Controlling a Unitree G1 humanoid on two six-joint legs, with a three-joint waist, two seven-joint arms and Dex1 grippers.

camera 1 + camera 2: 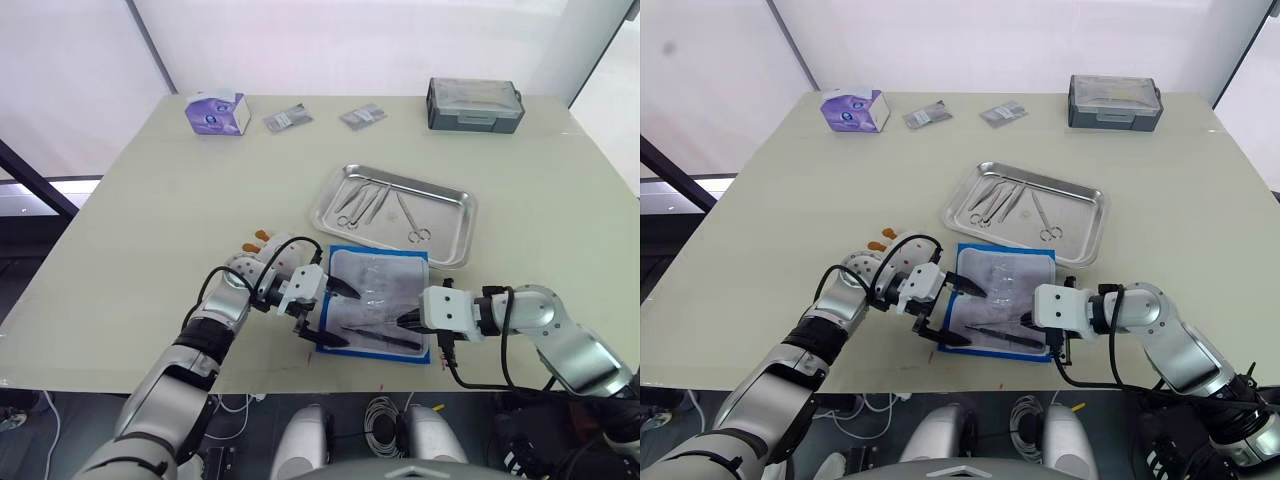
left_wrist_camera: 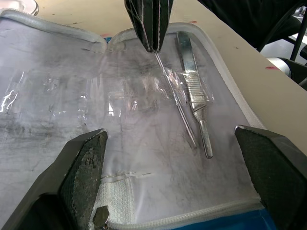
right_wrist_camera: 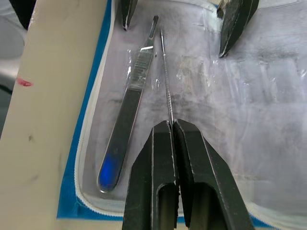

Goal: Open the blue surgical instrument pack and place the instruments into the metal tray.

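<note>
The blue surgical instrument pack (image 1: 378, 300) lies open near the table's front edge, pale lining up. Two instruments rest on the lining: a thin probe (image 3: 166, 76) and a flat scalpel handle (image 3: 127, 110) beside it. My right gripper (image 3: 172, 129) is shut on the probe's near end, low over the lining. My left gripper (image 1: 345, 316) stands wide open at the pack's left edge, its fingers (image 2: 81, 167) spread over the lining and holding nothing. Behind the pack, the metal tray (image 1: 445, 215) holds several instruments (image 1: 365, 200), among them scissors (image 1: 415, 228).
A grey lidded box (image 1: 475, 104) stands at the back right. At the back left is a purple box (image 1: 217, 112), with two small packets (image 1: 288, 118) (image 1: 362, 116) between them. The table's front edge runs just below the pack.
</note>
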